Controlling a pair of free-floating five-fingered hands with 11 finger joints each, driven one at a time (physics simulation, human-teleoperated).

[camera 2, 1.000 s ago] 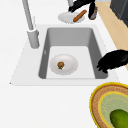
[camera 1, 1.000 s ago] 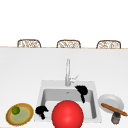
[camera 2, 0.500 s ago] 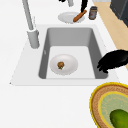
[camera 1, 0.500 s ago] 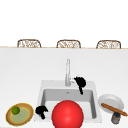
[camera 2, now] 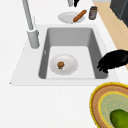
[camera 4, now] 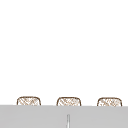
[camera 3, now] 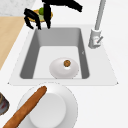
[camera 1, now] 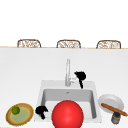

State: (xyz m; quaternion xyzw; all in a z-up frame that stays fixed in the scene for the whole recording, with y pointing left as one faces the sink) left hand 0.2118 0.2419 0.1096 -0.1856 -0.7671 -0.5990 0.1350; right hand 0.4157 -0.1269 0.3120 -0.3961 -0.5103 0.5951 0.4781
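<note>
Right hand [camera 1: 80, 75] empty, fingers loosely curled down beside the tap [camera 1: 67, 72] at the sink's back edge; left hand [camera 1: 41, 110] idle at its front-left corner; baguette [camera 1: 114, 109] already on the right-side plate [camera 1: 110, 100].

bowl [camera 2: 63, 64] in sink [camera 2: 72, 32], faucet [camera 2: 31, 27] behind, plate [camera 3: 50, 106] right

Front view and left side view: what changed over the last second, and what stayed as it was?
The brown baguette still lies across the white plate right of the sink, and the right hand drew back left toward the faucet. The left hand stayed at the sink's front left corner, beside the woven plate with the green fruit.
</note>
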